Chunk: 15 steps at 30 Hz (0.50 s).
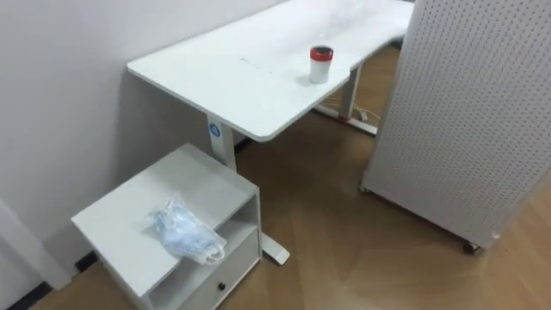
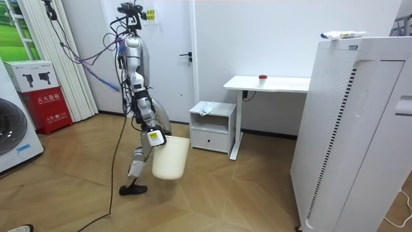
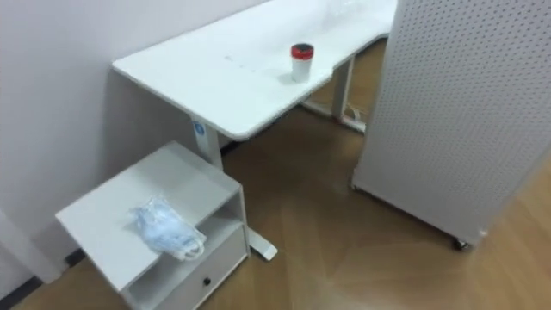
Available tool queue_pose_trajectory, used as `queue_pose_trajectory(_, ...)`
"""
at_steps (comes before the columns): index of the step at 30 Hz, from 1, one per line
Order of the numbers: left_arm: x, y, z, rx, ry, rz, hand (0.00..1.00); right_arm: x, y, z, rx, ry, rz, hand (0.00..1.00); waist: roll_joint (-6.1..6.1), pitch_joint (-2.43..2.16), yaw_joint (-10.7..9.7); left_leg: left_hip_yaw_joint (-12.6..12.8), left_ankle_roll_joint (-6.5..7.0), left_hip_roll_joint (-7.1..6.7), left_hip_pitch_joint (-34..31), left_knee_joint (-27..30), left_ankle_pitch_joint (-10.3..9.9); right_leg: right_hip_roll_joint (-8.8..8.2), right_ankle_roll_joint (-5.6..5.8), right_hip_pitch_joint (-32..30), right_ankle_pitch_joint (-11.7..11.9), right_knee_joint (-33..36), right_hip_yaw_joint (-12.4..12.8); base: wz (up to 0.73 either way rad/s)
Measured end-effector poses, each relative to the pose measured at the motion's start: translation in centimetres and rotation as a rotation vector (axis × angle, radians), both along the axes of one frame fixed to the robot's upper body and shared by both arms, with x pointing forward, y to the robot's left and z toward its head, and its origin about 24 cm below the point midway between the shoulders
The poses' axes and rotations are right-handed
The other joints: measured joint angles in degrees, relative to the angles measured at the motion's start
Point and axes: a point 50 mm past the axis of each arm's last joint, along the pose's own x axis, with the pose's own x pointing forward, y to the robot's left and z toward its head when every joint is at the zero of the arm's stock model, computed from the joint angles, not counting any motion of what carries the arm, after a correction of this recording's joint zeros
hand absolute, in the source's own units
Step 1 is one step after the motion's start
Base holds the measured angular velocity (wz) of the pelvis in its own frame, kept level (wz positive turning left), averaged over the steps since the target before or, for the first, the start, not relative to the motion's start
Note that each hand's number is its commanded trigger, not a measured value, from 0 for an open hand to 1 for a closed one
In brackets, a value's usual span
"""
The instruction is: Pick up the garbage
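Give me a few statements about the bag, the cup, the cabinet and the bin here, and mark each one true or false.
1. A crumpled plastic bag lies on top of the low white cabinet. True.
2. The red-lidded cup stands on the floor. False: it stands on the white desk.
3. The cabinet's drawer is pulled open. False: it is shut, with an open shelf above it.
4. The cream bin is off the floor, at the robot's right hand. True.
5. A perforated white panel stands to the left of the desk. False: it stands to the desk's right.
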Motion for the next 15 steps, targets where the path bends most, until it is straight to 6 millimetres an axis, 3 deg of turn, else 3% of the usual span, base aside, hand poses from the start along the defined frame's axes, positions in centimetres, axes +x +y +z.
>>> queue_pose_trajectory(2,1.4,-0.1,0.0,0.001,-0.039,-0.018,0.0,0.6,0.0,0.1,-0.007,-0.014,0.027,1.0,0.19,0.1,-0.4,1.4,0.14,0.14,-0.4,1.4,-2.4,-0.2,0.21,0.4,-0.1,0.4,-0.2,-0.04)
queue_pose_trajectory(3,2.6,-0.1,0.1,0.002,-0.07,-0.028,0.0,0.6,0.1,0.1,-0.007,-0.013,0.027,1.0,0.21,-0.08,-0.9,2.1,0.38,0.23,-0.1,0.9,-3.6,-0.67,1.01,-0.7,-0.6,2.3,-0.4,0.14)
queue_pose_trajectory(5,4.2,-0.2,0.2,0.004,-0.112,-0.052,0.0,1.2,0.1,0.1,-0.013,-0.029,0.032,1.0,0.57,-0.35,-0.9,3.4,1.07,-0.13,0.3,0.1,-4.4,-1.87,1.62,-3.4,-0.9,7.5,-0.9,0.08)
queue_pose_trajectory(6,4.8,-0.1,0.3,0.013,-0.131,-0.06,0.0,1.7,0.2,0.2,-0.014,-0.041,0.037,1.0,0.12,-0.14,-0.8,3.9,1.34,-0.81,1.2,-0.6,-4.5,-3.24,2.02,-5.5,-0.7,12.6,-1.9,-0.05)
queue_pose_trajectory(7,5.2,-0.1,0.4,0.024,-0.142,-0.065,0.0,2.1,0.2,0.3,-0.019,-0.057,0.046,1.0,-0.04,-0.19,-0.8,4.6,2.04,-1.22,2.0,-1.1,-5.0,-4.53,3.54,-7.6,0.3,17.6,-2.7,0.0)
queue_pose_trajectory(8,5.4,-0.1,0.4,0.028,-0.149,-0.067,0.0,2.3,0.2,0.3,-0.023,-0.062,0.047,1.0,-0.05,-0.21,-0.9,4.6,2.31,-1.5,2.4,-1.5,-5.2,-5.22,3.97,-8.4,1.1,20.0,-3.3,0.12)
queue_pose_trajectory(9,5.5,-0.2,0.4,0.036,-0.155,-0.085,0.0,2.4,0.0,0.4,-0.034,-0.07,0.047,1.0,0.08,-0.37,-1.2,4.5,2.34,-1.98,3.7,-2.4,-6.1,-6.16,3.84,-10.4,3.3,25.2,-4.1,0.23)
queue_pose_trajectory(10,5.6,-0.2,0.4,0.04,-0.162,-0.082,0.0,2.5,-0.2,0.5,-0.046,-0.081,0.049,1.0,0.94,-0.61,-1.4,4.0,2.11,-1.98,5.1,-3.4,-7.6,-6.87,3.65,-12.0,6.7,30.0,-5.5,0.18)
queue_pose_trajectory(11,5.6,-0.1,0.5,0.05,-0.162,-0.083,0.0,2.7,-0.2,0.5,-0.05,-0.091,0.049,1.0,1.19,-0.69,-1.3,3.9,2.4,-2.12,6.8,-4.6,-7.9,-7.55,3.39,-13.6,10.3,34.0,-5.6,0.08)
queue_pose_trajectory(12,5.4,-0.1,0.5,0.059,-0.162,-0.082,0.0,2.8,-0.1,0.6,-0.052,-0.095,0.049,1.0,1.35,-0.7,-1.1,3.8,2.43,-2.15,7.8,-5.5,-7.9,-7.76,3.26,-14.4,11.0,35.5,-5.6,-0.11)
queue_pose_trajectory(15,5.5,0.1,0.5,0.077,-0.189,-0.063,0.0,3.7,-0.2,0.8,-0.057,-0.142,0.046,1.0,2.47,-0.48,-0.8,2.5,2.06,-1.68,11.0,-9.0,-7.7,-7.25,2.49,-21.8,6.0,38.1,-5.4,-0.04)
